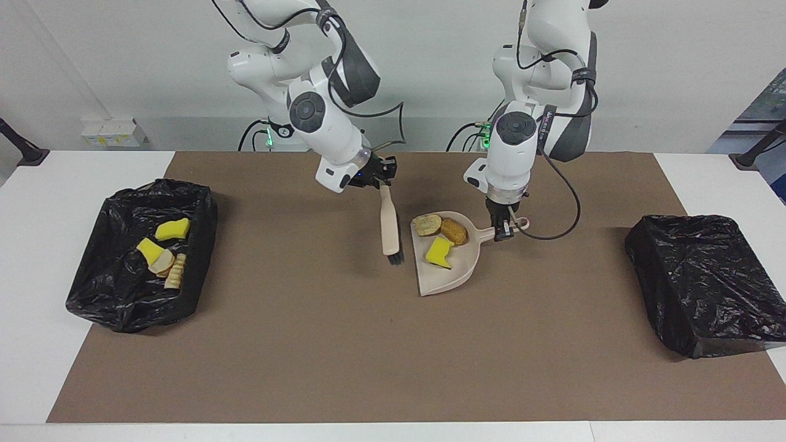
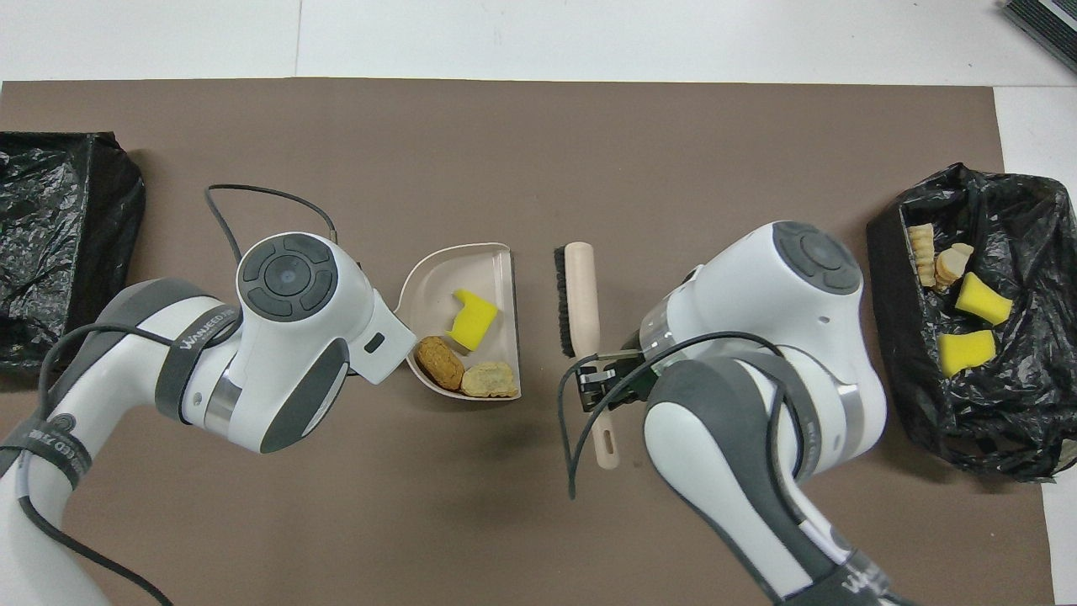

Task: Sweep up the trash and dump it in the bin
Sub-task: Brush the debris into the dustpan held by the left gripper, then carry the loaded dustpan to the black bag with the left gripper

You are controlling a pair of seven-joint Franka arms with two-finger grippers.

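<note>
The beige dustpan [image 1: 445, 279] [image 2: 454, 269] sits low at the middle of the brown mat. It holds three scraps of trash: a yellow sponge chunk [image 1: 439, 252] [image 2: 473, 318] and two brown bread pieces [image 1: 428, 224] [image 2: 439, 362]. My left gripper [image 1: 503, 233] is shut on the dustpan's handle; the wrist hides it in the overhead view. My right gripper [image 1: 382, 178] [image 2: 599, 383] is shut on the handle of the beige hand brush [image 1: 389, 227] [image 2: 580, 286]. It holds the brush just beside the pan's open mouth, bristles pointing toward the pan.
A black-bagged bin [image 1: 104, 294] [image 2: 1010, 421] at the right arm's end of the table holds several yellow and tan scraps [image 1: 172, 229] [image 2: 980, 299]. Another black-bagged bin [image 1: 706, 282] [image 2: 50, 244] stands at the left arm's end. White table borders the mat.
</note>
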